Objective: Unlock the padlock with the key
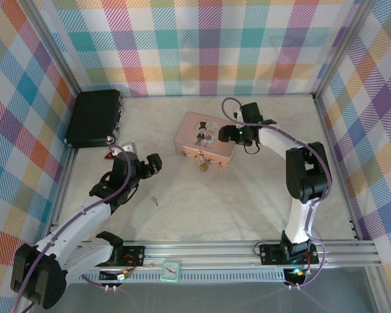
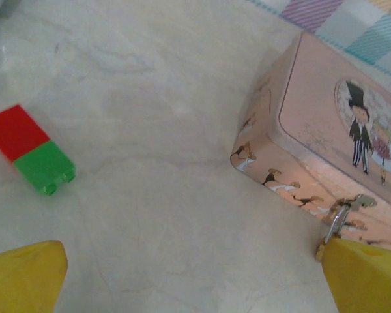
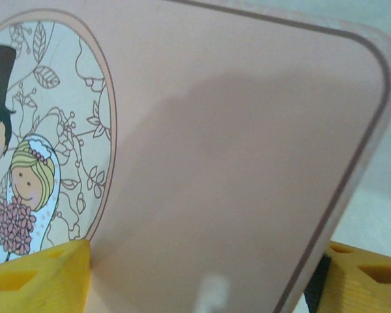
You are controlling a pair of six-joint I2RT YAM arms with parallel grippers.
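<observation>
The pink tin point(image 1: 204, 139) lies mid-table, and the small brass padlock point(image 1: 202, 165) hangs at its near side. In the left wrist view the padlock's silvery shackle point(image 2: 337, 220) shows at the tin's point(image 2: 326, 124) latch, its body mostly hidden behind my right yellow finger point(image 2: 368, 274). The thin key point(image 1: 155, 200) lies alone on the table, nearer the arms. My left gripper point(image 1: 151, 164) point(image 2: 195, 280) hovers open left of the padlock, nothing between its fingers. My right gripper point(image 1: 229, 135) point(image 3: 202, 287) stands open astride the tin's point(image 3: 234, 150) right end.
A black case point(image 1: 94, 117) sits at the back left. A red and green brick point(image 2: 32, 150) lies left of my left gripper. Metal frame rails border the table, with a small clock point(image 1: 171, 269) on the near rail.
</observation>
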